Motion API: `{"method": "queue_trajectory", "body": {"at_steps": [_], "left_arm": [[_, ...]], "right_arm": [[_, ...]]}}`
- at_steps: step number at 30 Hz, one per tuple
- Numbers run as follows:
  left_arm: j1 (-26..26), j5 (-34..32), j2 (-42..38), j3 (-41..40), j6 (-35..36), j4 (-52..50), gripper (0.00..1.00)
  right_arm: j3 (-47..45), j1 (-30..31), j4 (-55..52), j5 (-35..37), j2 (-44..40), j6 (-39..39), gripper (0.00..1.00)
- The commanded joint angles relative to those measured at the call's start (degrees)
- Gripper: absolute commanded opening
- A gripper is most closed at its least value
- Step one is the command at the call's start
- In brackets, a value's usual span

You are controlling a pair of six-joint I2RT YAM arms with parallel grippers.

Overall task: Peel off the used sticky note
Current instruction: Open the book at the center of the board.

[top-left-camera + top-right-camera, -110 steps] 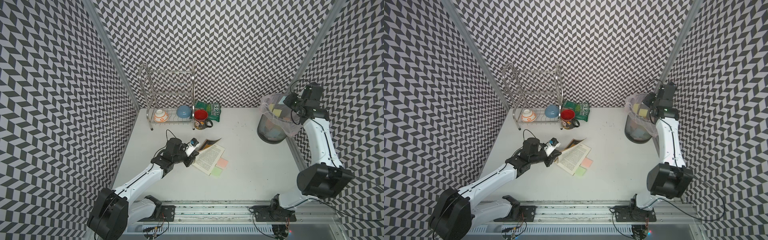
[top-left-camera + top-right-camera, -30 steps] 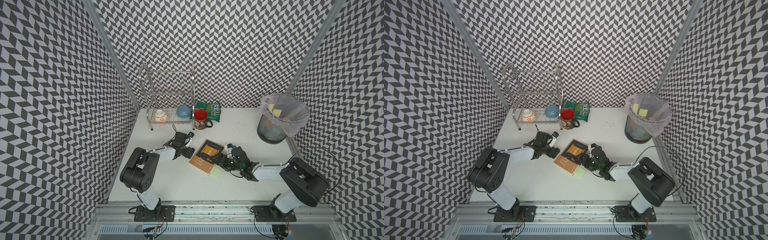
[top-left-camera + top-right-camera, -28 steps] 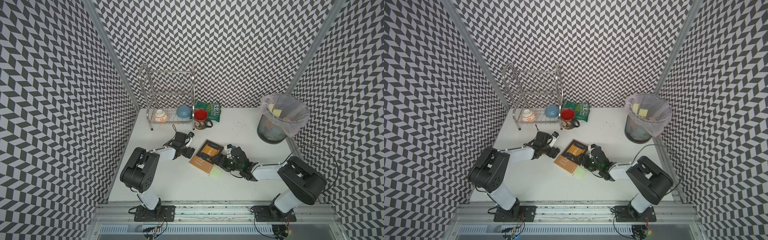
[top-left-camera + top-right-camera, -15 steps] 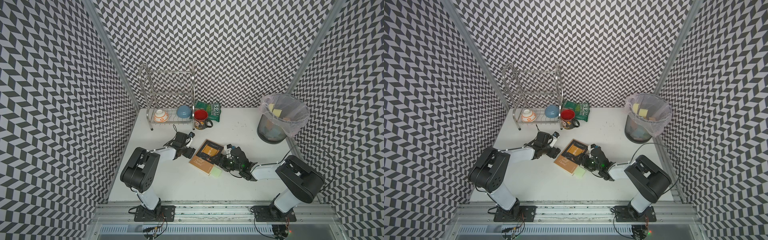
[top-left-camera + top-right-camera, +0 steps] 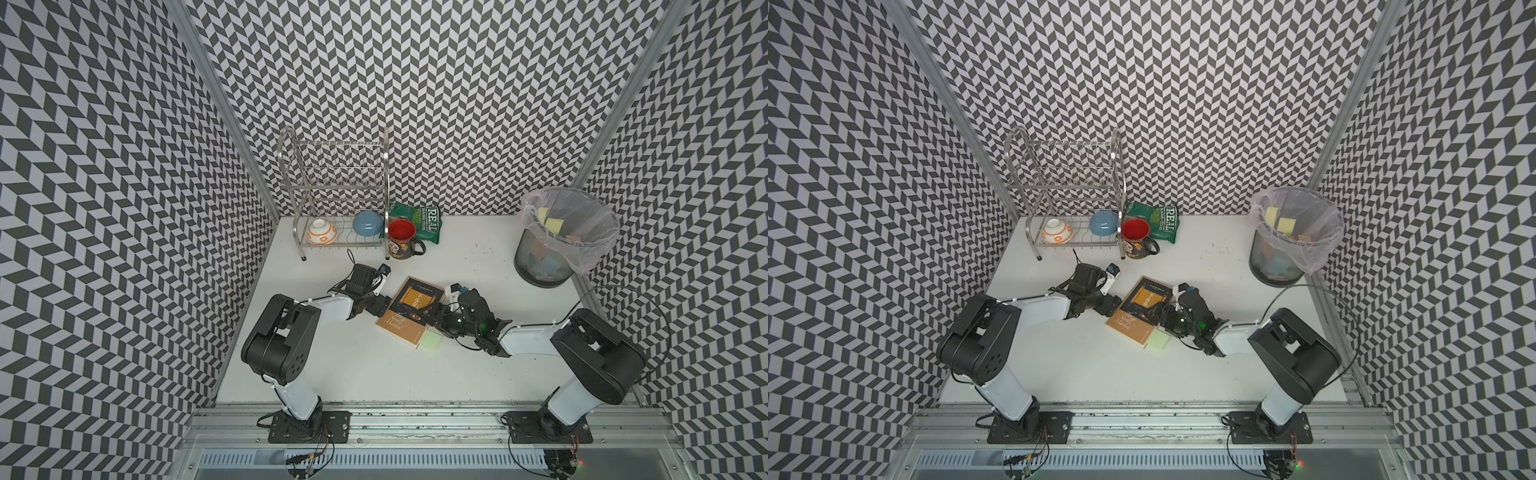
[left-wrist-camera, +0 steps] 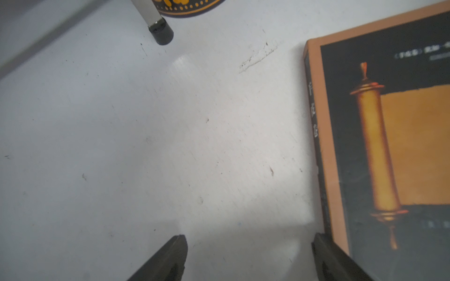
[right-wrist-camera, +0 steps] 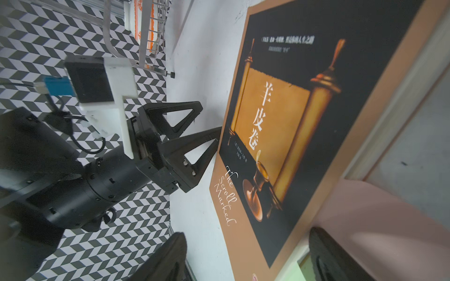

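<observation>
A lab test cell: chevron-patterned walls [image 5: 457, 83], arms bolted to rail [image 5: 415, 419].

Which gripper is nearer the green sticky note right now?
Right. The right gripper sits just beside the green sticky note at the book's near corner; the left gripper is across the book, at its far edge.

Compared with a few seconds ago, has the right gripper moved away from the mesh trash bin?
Yes. The right gripper has left the mesh trash bin and come down to the closed brown book mid-table, jaws open.

A closed book [image 5: 1139, 309] lay on the white surface [image 5: 1092, 365] between both arms, a green sticky note [image 5: 1159, 340] touching its corner.
</observation>
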Motion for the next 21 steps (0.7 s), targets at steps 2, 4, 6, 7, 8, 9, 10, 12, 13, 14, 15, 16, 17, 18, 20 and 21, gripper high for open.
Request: {"method": "queue_trajectory", "body": {"at_steps": [2, 4, 6, 7, 8, 9, 10, 12, 13, 14, 15, 16, 17, 18, 20, 21], "left_arm": [[-0.75, -0.33, 2.18, 0.04, 0.81, -3.49, 0.84], [-0.78, -0.31, 2.17, 0.08, 0.81, -3.46, 0.84], [-0.82, -0.21, 2.11, -0.01, 0.89, -3.46, 0.84], [-0.86, -0.21, 2.19, -0.03, 0.89, -3.46, 0.84], [-0.88, -0.12, 2.12, 0.01, 0.93, -3.49, 0.84], [-0.88, -0.08, 2.11, 0.01, 0.98, -3.44, 0.84], [-0.88, -0.08, 2.11, -0.04, 0.98, -3.44, 0.84], [-0.88, -0.03, 2.23, -0.01, 1.06, -3.53, 0.84], [-0.88, -0.03, 2.22, 0.01, 1.05, -3.57, 0.84], [-0.8, -0.05, 2.23, -0.05, 0.99, -3.58, 0.84], [-0.83, -0.05, 2.24, -0.02, 0.99, -3.58, 0.84], [-0.87, 0.0, 2.27, -0.01, 1.03, -3.55, 0.84], [-0.87, 0.04, 2.21, -0.01, 1.02, -3.54, 0.84], [-0.88, 0.04, 2.27, 0.02, 1.06, -3.53, 0.83], [-0.88, 0.07, 2.33, 0.07, 1.07, -3.6, 0.83], [-0.88, 0.06, 2.32, 0.1, 1.07, -3.53, 0.83]], "right_arm": [[1.87, 0.04, 1.67, 0.03, 0.33, -1.32, 0.82], [1.6, -0.1, 2.81, -0.46, 0.9, -1.08, 0.82], [1.14, -0.14, 5.13, -1.22, 1.03, -0.84, 0.82], [0.94, -0.15, 6.15, -1.58, 0.96, -0.73, 0.82], [0.95, -0.15, 6.78, -1.94, 0.95, -0.67, 0.82], [1.11, -0.15, 7.05, -2.11, 0.82, -0.73, 0.82], [1.33, -0.15, 7.16, -2.28, 0.78, -0.91, 0.82], [1.98, -0.15, 6.67, -2.63, 0.49, -1.5, 0.82], [2.6, -0.15, 5.85, -2.71, 0.37, -1.97, 0.82], [3.03, -0.15, 5.04, -2.7, 0.21, -2.23, 0.82], [3.42, -0.15, 4.42, -2.66, 0.14, -2.52, 0.82], [3.72, -0.15, 3.81, -2.66, -0.11, -2.84, 0.82], [4.03, -0.15, 3.12, -2.59, -0.25, -3.03, 0.82], [4.37, -0.15, 2.34, -2.53, -0.48, -3.29, 0.82], [5.03, -0.11, 0.67, -2.44, -1.01, -3.98, 0.82], [5.3, -0.07, -0.26, -2.17, -1.19, -4.31, 0.82]]}}
